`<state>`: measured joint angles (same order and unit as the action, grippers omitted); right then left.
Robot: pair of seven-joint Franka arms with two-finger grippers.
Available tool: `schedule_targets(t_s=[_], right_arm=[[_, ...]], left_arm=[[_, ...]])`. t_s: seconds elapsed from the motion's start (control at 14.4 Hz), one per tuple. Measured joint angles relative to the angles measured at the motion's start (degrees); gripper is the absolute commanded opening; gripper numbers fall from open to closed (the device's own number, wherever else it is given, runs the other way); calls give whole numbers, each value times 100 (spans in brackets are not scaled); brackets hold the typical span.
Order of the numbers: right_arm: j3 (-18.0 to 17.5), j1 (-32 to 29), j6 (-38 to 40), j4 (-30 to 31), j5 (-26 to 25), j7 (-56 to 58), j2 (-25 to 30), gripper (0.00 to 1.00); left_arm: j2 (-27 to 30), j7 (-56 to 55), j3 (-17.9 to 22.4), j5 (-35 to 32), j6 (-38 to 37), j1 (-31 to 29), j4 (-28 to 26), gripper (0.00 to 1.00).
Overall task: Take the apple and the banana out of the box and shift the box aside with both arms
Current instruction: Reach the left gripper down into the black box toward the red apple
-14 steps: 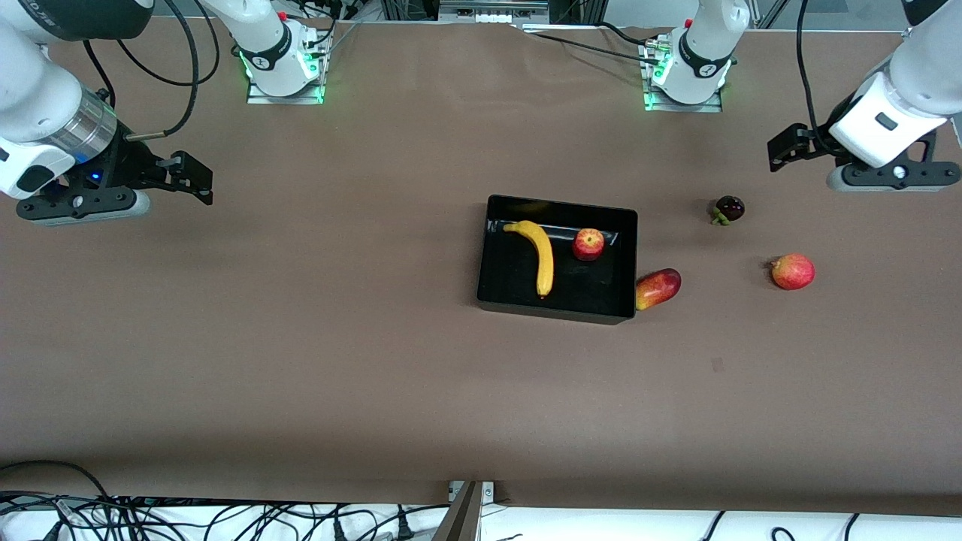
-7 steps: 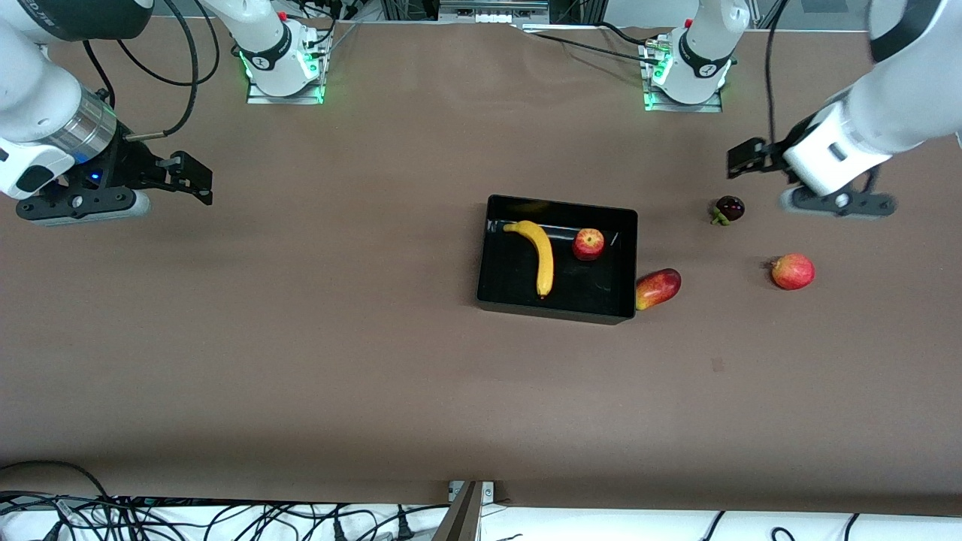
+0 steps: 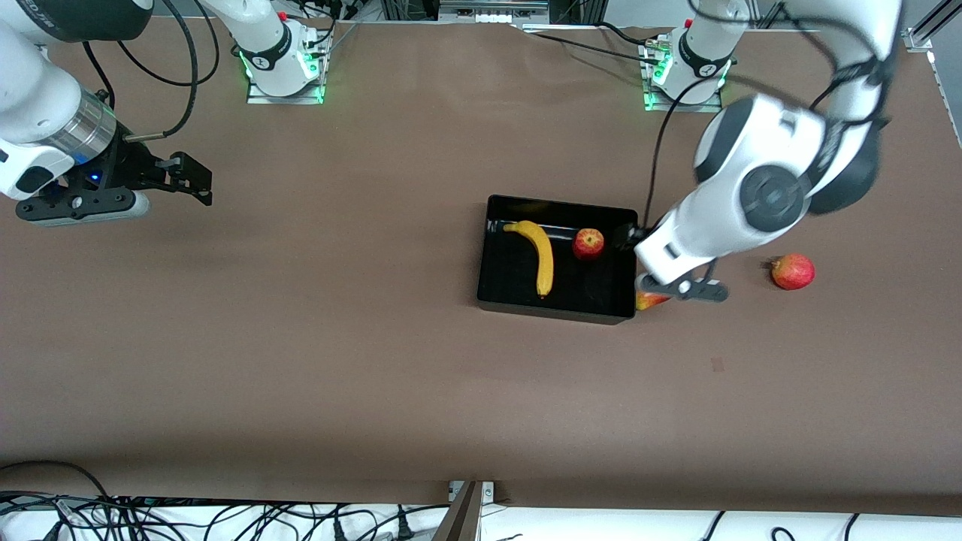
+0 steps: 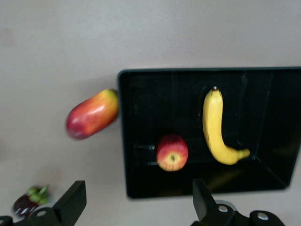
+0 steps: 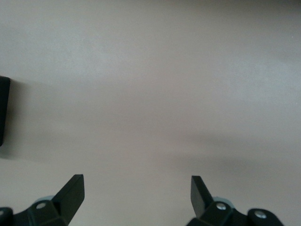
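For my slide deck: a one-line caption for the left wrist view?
Open left tool above box holding banana and apple; mango beside it.

A brown table [image 3: 301, 361] carried a red-and-yellow mango [image 4: 91, 114], of which only a sliver showed in the front view. A dark purple mangosteen with a green stem [image 4: 29, 200] lay near it. A round red fruit [image 3: 792, 271] sat farther toward the left arm's end, and loose cables [image 3: 150, 518] ran along the table's near edge.

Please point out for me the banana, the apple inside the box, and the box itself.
banana [image 3: 544, 255]: front view, middle of its yellow body.
apple [image 3: 588, 244]: front view, centre of its red skin.
box [image 3: 552, 309]: front view, the rim nearest the front camera.
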<state>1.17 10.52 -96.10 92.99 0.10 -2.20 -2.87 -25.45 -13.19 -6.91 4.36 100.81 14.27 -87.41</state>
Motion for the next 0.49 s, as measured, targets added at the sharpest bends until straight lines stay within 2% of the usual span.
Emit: schedule_targets(t_s=[0.14, 0.28, 0.49], right_arm=[[0, 0, 0, 0, 0, 0, -2, 100], [1, 0, 0, 0, 0, 0, -4, 100], [1, 0, 0, 0, 0, 0, -7, 100]], left_arm=[[-281, -158, -3, 0, 266, 147, -126, 100], [-327, -571, -9, -93, 615, 403, -529, 100], [-300, -1554, -24, -833, 1144, 969, -1185, 100]])
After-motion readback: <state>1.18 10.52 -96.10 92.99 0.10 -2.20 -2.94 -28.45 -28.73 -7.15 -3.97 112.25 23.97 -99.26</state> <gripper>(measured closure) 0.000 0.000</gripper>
